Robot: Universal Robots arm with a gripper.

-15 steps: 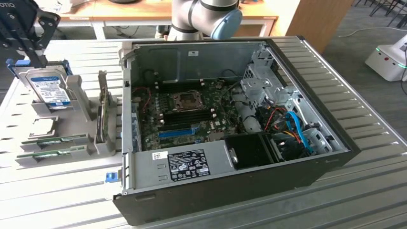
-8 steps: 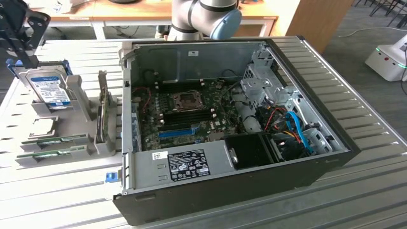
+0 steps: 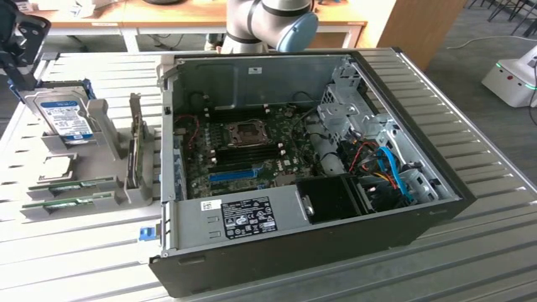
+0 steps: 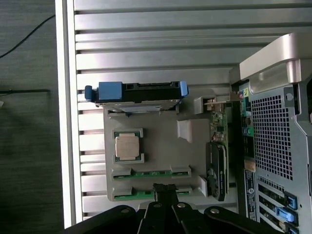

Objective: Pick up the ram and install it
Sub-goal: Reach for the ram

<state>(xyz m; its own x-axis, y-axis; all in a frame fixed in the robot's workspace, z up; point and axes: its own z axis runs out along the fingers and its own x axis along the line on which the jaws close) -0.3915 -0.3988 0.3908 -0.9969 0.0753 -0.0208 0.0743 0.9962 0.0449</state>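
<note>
Ribbed, dull metal table (image 4: 146, 48) — matt grey plastic holder (image 4: 165, 156), green circuit-board ram (image 4: 151, 173).

Ribbed metal counter (image 3: 478, 163), wooden desks (image 3: 168, 19) behind it, grey carpet floor (image 3: 466, 53), a white unit (image 3: 512, 78) at the exterior view's right.

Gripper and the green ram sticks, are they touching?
Apart. The exterior view shows the gripper high above the tray, well clear of the ram sticks.
</note>
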